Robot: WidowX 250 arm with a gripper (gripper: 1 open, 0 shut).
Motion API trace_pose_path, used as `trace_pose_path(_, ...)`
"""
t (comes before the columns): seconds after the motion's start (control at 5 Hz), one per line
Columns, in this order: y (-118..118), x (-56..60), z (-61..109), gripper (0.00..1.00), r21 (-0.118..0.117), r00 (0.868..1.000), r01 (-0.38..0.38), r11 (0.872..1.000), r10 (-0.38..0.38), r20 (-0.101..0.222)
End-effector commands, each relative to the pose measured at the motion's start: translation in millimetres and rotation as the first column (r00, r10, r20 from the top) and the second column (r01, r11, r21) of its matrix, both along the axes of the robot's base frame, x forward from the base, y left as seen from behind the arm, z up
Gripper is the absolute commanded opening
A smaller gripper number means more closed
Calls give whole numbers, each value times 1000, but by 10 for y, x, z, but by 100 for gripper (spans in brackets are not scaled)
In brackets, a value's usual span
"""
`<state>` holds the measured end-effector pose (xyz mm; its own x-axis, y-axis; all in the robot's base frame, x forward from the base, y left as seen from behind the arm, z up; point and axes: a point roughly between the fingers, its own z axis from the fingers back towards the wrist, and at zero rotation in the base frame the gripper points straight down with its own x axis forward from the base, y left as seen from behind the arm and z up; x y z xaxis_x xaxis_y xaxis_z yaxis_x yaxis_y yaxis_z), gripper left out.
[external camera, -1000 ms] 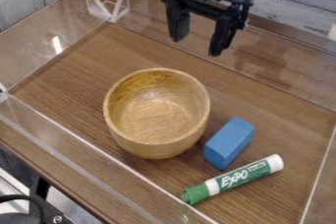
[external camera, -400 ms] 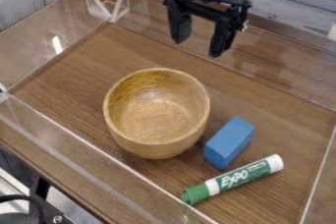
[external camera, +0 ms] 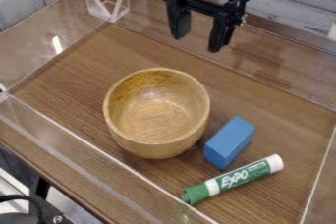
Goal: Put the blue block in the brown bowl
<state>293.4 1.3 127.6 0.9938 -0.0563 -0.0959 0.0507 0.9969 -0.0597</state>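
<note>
The blue block (external camera: 229,142) lies on the wooden tabletop, just right of the brown bowl (external camera: 157,111) and a small gap apart from it. The bowl is round, light wood, and holds nothing. My gripper (external camera: 198,32) hangs at the top of the view, well behind the bowl and the block. Its two dark fingers (external camera: 176,22) stand apart, open, with nothing between them.
A green-and-white Expo marker (external camera: 233,179) lies in front of the block near the front edge. Clear acrylic walls (external camera: 79,174) ring the wooden surface. A clear stand (external camera: 106,3) sits at the back left.
The gripper has shifted very slightly upward; the bowl, block and marker have not moved.
</note>
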Motion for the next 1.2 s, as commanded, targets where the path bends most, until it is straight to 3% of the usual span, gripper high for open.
trace_pose_path(0.0, 20, 69, 254, 100, -4, 996, -12, 1000, 12, 93)
trace_pose_path(1.0, 0, 25, 269, 100, -22, 995, -13, 1000, 15, 100)
